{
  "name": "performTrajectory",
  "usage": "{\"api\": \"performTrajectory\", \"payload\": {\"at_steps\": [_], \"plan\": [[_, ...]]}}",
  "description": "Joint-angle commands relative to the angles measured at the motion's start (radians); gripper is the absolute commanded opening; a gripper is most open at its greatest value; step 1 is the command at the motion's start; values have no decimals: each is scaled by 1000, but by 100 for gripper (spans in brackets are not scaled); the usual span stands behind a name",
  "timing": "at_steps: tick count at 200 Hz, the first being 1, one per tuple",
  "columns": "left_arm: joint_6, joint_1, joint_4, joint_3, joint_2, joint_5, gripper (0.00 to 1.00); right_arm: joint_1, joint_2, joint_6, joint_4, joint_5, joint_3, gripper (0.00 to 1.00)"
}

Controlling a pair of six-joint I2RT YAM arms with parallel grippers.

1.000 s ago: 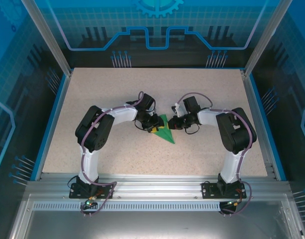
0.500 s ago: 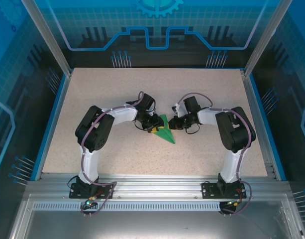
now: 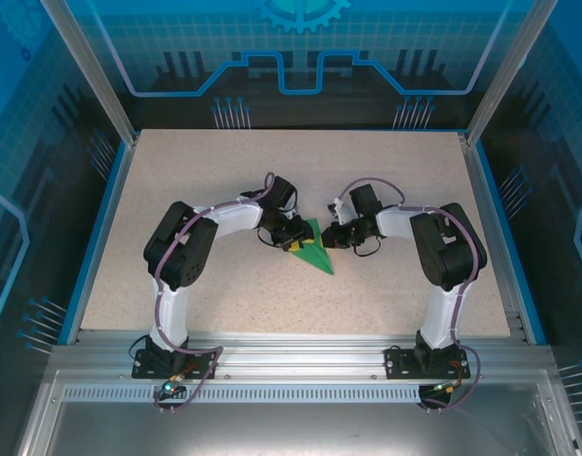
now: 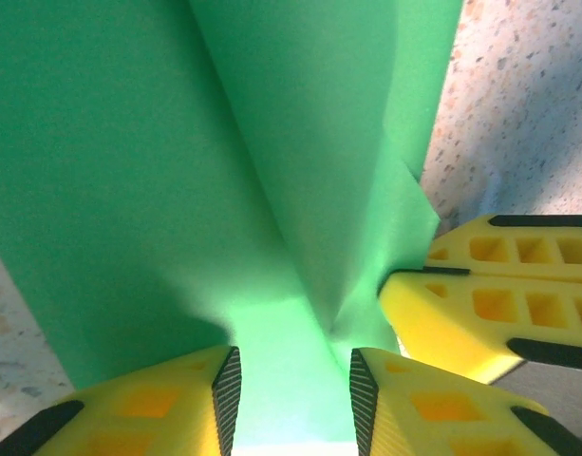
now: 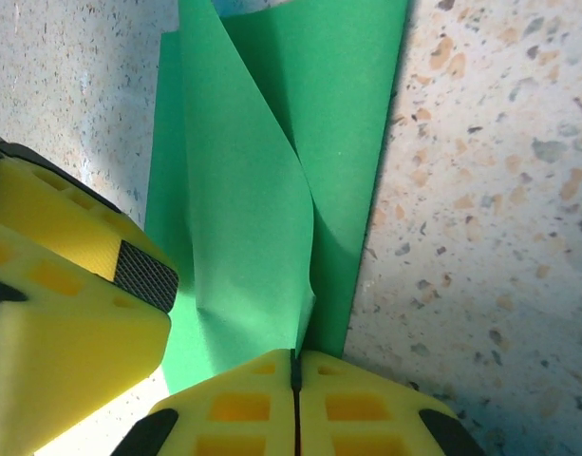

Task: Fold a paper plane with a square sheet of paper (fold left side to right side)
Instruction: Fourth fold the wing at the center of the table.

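Top external view: the left gripper [image 3: 295, 243] sits at the left edge of a bright-green, creased, pointed sheet of paper [image 3: 317, 255]. The left wrist view shows its yellow ribbed fingers [image 4: 224, 389] parted, standing on the paper with a strip of green showing in the gap between them. They clamp nothing.

The paper lies mostly flat on the beige speckled table [image 3: 224, 171], which spreads out from under it on every side. Its sharp tip points toward the arm bases. A raised fold runs along its middle, and the two grippers flank it.

At the paper's right edge is the right gripper [image 3: 330, 237]. In the right wrist view its yellow jaws are pressed together with no gap, pinching the end of that raised fold where the green meets them.
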Motion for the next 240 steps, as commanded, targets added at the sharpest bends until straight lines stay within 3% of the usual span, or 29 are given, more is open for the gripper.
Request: {"api": "performTrajectory", "payload": {"at_steps": [1, 54, 132, 240], "plan": [[21, -7, -46, 53, -30, 11, 40, 13, 33, -12, -55, 26, -4, 7], [32, -6, -96, 125, -33, 14, 40, 15, 34, -15, -58, 32, -2, 7], [8, -4, -114, 242, 84, 25, 28, 17, 32, -18, -61, 35, -2, 7], [4, -4, -121, 223, 153, 0, 26, 18, 31, -22, -69, 37, 1, 7]]}}
